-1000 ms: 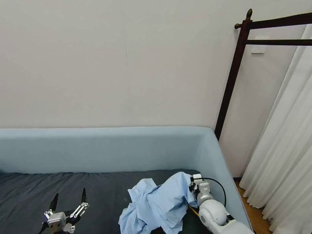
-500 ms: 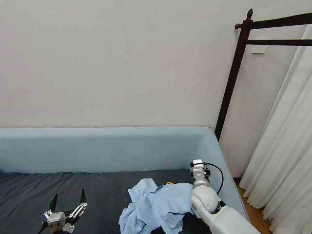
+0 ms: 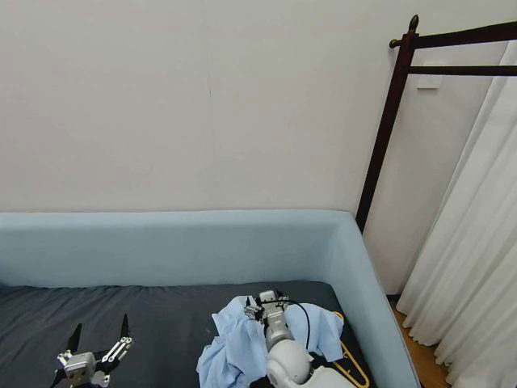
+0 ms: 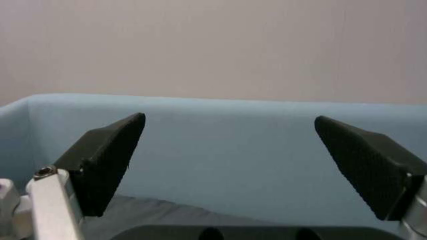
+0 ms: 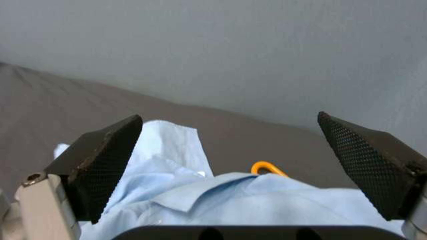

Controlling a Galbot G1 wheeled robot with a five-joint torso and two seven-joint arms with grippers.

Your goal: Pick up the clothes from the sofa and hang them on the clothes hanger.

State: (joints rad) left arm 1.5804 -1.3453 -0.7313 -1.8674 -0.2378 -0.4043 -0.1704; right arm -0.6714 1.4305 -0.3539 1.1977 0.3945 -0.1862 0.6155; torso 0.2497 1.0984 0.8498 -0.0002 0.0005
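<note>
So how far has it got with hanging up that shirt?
One side is already pulled over the hanger: the light blue shirt lies crumpled on the sofa, an orange hanger poking out from it. In hand: the right gripper hovers open over the shirt, while the left gripper waits open over the seat to the left. Left to do: grasp it, lift it, and hang it on the dark wooden clothes rack.

Plain white wall (image 3: 202, 97), sheer white curtain (image 3: 477, 242) (right edge), wooden floor (image 3: 412, 339)
</note>
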